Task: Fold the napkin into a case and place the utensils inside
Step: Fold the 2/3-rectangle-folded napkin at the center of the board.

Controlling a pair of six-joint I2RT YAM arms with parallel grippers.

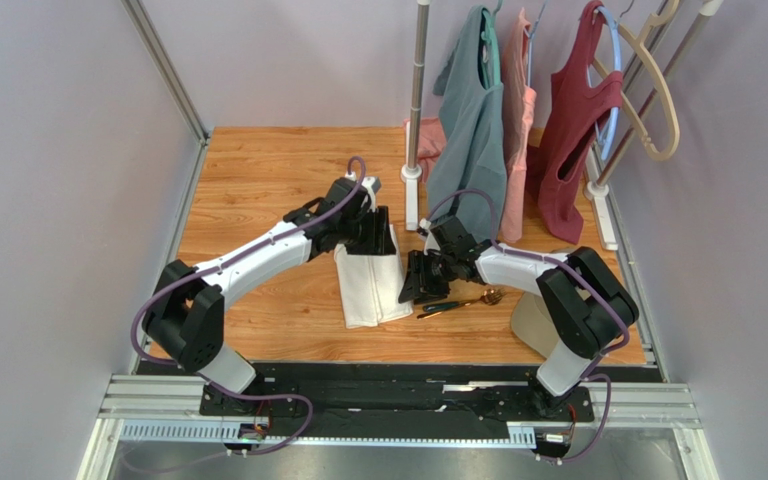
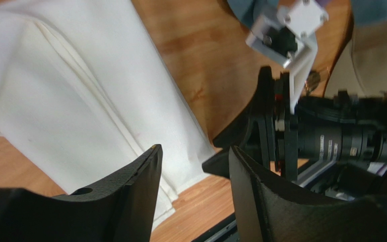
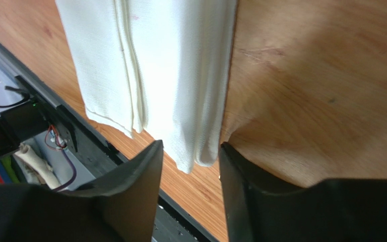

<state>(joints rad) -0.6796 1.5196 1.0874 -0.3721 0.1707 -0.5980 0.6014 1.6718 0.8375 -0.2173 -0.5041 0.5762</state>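
Left gripper (image 2: 194,154) and right gripper (image 3: 190,148), both spread and empty, hover over the napkin (image 3: 170,75). It is likely soft and floppy, so pinch its layered edge just below.

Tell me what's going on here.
Two robot arms are working on a folded white napkin on the wooden table. The left end effector hovers open over its far end, the right end effector open at its right edge; neither holds anything. The utensils lie on the table right of the napkin, not yet inside.
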